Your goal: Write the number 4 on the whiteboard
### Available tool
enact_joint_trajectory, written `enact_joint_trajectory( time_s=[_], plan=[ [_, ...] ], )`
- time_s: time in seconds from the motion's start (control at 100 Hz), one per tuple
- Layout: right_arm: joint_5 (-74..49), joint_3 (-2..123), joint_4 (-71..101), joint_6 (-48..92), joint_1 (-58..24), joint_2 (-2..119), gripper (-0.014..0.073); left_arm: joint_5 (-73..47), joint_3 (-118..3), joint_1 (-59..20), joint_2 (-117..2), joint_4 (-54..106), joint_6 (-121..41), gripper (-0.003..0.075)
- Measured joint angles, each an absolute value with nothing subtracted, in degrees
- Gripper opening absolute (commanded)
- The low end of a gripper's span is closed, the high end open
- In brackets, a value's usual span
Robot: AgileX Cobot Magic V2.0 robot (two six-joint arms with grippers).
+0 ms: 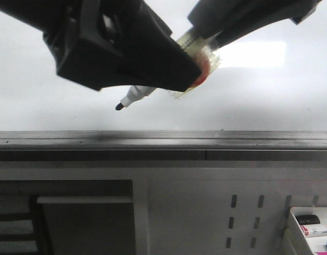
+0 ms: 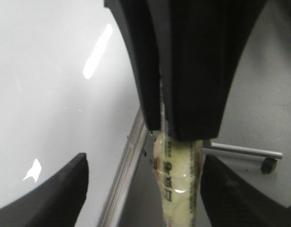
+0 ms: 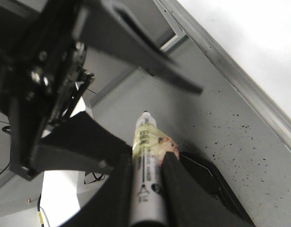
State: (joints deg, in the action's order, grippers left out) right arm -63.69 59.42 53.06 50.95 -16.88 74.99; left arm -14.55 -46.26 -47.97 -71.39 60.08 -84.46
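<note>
The whiteboard (image 1: 57,106) fills the upper half of the front view, with a light glare and a grey edge rail (image 1: 163,141) below it. No number 4 shows on it. My right gripper (image 1: 208,40) is shut on a white marker (image 1: 139,94) whose body is wrapped in yellowish tape; its black tip (image 1: 119,107) points down-left over the board. The right wrist view shows the fingers (image 3: 180,189) clamped on the marker (image 3: 146,156). My left gripper (image 2: 145,198) is open, its fingers apart on either side of the marker (image 2: 178,189).
Below the rail stands a perforated white panel (image 1: 243,212). A white tray (image 1: 299,234) with spare markers sits at the lower right. A chair base with a wheel (image 2: 266,163) is on the floor beyond the board's edge.
</note>
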Motion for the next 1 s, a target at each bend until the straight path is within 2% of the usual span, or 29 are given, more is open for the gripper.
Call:
enact_joint_trajectory(
  time_s=[0.19,0.33,0.49,0.73,1.0],
  plan=[
    [-52.30,50.55,56.28,54.24,-16.99,67.89,-0.0043,-13.78,-46.03,-45.23,-66.09,60.40,-80.04,0.0545],
    [-44.19,44.33,62.39,60.60,-16.99,60.54,-0.0043,-13.06,-43.64,-37.89,-61.28,61.89,-75.80,0.0545],
    [-37.38,43.08,67.20,65.43,-17.10,56.80,-0.0043,-12.68,-39.48,-28.98,-55.99,66.38,-74.79,0.0545],
    [-30.58,43.11,76.65,75.89,-17.10,58.59,-0.0043,-12.59,-35.94,-21.19,-50.53,69.01,-74.57,0.0545],
    [-29.01,49.24,79.35,79.82,-17.10,67.16,-0.0043,-12.59,-35.83,-20.45,-49.70,69.52,-74.44,0.0545]
  ],
)
